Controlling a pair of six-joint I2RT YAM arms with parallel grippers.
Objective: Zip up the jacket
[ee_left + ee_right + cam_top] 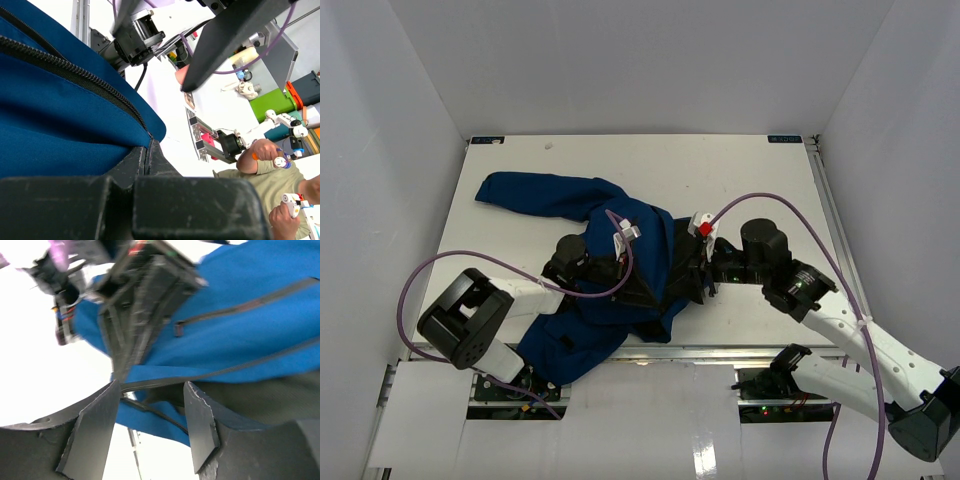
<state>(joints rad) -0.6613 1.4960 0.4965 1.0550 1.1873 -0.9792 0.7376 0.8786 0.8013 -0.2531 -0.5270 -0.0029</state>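
Royal-blue fabric, the jacket (582, 330) lies rumpled on the left half of the tabletop (740, 170), one sleeve reaching far-left and its lower part spilling over the near edge. The black zipper teeth (75, 70) run down to the tips of the left hand (149, 150), which is clamped tight on the jacket's edge there. The right hand (150, 390) comes in from the right with its fingers apart, a thin dark strand of the zipper edge crossing the gap between them.

I cannot pick out the slider. The risk, as I judge it, is that the right hand closes on loose cloth or bare tape instead. A pull could then drag the edge out of the left hand's pinch.
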